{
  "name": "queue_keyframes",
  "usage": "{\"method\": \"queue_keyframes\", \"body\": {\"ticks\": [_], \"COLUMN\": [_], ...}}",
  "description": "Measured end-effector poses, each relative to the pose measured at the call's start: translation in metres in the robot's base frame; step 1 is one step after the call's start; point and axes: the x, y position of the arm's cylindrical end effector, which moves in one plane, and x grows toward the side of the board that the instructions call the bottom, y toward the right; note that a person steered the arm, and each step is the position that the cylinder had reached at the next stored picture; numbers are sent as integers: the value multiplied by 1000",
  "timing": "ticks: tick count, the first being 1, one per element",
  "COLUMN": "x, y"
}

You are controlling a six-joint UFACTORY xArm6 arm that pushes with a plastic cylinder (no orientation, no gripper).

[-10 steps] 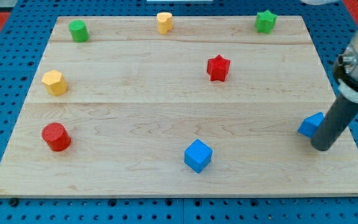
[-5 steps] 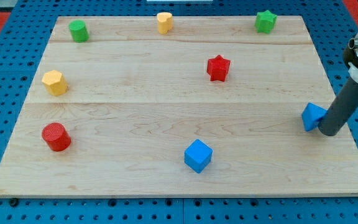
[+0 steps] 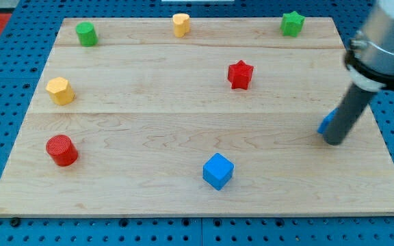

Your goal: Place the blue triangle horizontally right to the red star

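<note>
no fingers, just my tip (image 3: 334, 141) against the blue triangle (image 3: 327, 124), mostly hiding it; nudging it toward the red star (image 3: 239, 74).

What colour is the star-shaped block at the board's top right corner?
Green. The green star shows clearly in the camera view, at the view's top right.

The board (image 3: 149, 123) looks like pale, smooth, matt wood with visible grain; the red star (image 3: 239, 74) looks matt; the dark rod (image 3: 344, 116) appears smooth and matt.
</note>
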Motion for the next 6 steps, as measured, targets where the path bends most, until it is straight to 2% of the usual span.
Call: {"method": "queue_keyframes", "body": {"ticks": [1, 3, 4, 5, 6], "x": [-37, -15, -14, -4, 25], "y": [-17, -10, 32, 39, 49]}}
